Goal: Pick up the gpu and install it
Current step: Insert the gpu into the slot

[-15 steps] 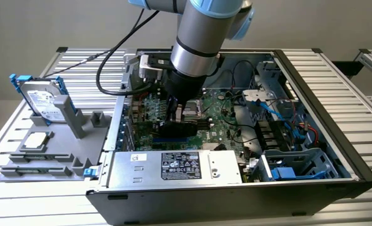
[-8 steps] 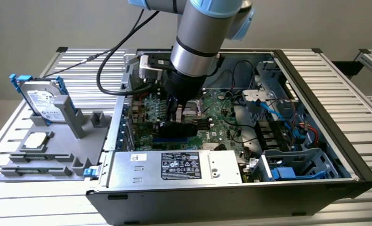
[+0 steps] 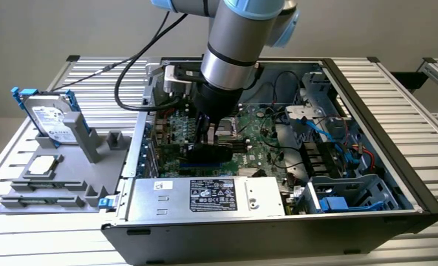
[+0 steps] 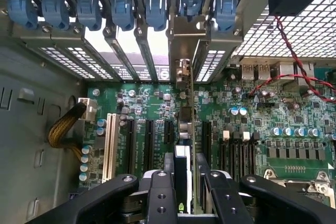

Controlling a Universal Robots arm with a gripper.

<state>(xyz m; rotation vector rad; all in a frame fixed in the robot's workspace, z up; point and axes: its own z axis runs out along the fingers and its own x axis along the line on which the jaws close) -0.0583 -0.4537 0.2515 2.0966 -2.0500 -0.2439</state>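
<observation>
Inside the open dark metal computer case (image 3: 396,183), directly above the large green motherboard (image 4: 273,108), the black two-fingered gripper (image 4: 189,187) on the grey and blue robot arm (image 3: 233,44) reaches down among the expansion slots. Its black metal fingers (image 4: 160,195) are drawn in and pinch the gpu (image 4: 185,124), a thin flat card on a green circuit board with a silver metal end bracket, which the wrist view shows edge-on. The card stands upright on its long edge, square to the motherboard, with one finger pressed to each flat face. It runs away from the fingers across the motherboard, in line with one of the long black slots (image 4: 147,145), and its bracket end touches or sits just beside the rear wall of the case, under the row of blue plastic retaining clips (image 4: 121,9). Judging by this, the pickup is done and the card is carried to its place over the motherboard. Whether its lower edge is fully pressed home in the slot cannot be told. The gripper has not let go, so the installing looks unfinished.
</observation>
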